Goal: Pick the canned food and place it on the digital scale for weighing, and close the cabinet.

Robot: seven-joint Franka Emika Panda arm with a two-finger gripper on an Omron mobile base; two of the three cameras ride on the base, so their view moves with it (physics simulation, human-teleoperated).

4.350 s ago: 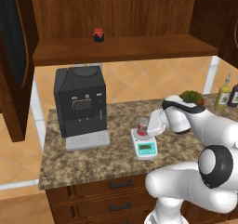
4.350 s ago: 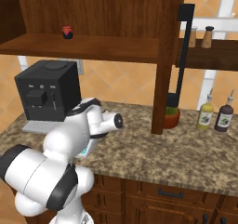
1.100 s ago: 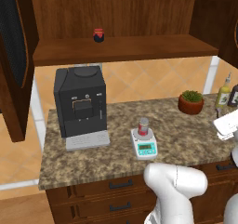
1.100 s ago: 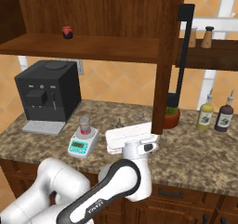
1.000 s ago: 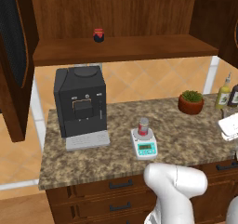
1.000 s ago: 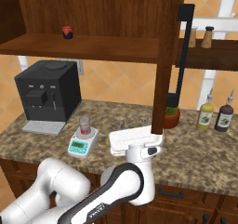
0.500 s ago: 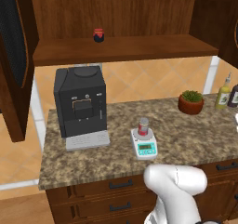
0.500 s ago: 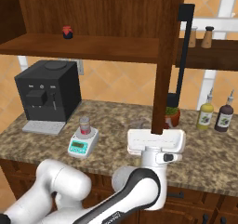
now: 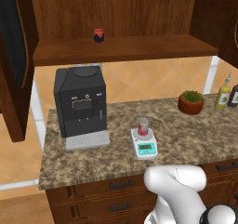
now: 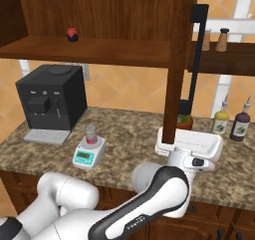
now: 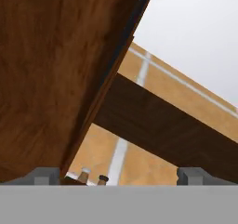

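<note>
The canned food [image 9: 143, 126] [image 10: 90, 134], a small tin with a red label, stands upright on the platter of the white digital scale [image 9: 145, 147] [image 10: 88, 155] on the counter. Both doors of the dark cabinet stand open: the left door [image 9: 14, 56] at the far left, the right door [image 10: 179, 60] seen edge-on with its black bar handle [image 10: 197, 50]. My gripper [image 10: 189, 143] [image 11: 120, 176] is at the lower edge of the right door, far to the right of the scale. It is open, with nothing in its grip [image 11: 46, 174]. The door's wooden face [image 11: 51, 69] looms close at the left of the hand view.
A black coffee machine [image 9: 81, 104] stands left of the scale. A dark jar with a red lid [image 9: 98, 35] sits on the cabinet shelf. A potted plant [image 9: 191, 102] and sauce bottles [image 10: 240, 125] stand at the counter's right end, with shakers [image 10: 223, 39] on a side shelf.
My arm has swung further right and the hand has risen to the right door's lower edge. The can and the scale have not moved.
</note>
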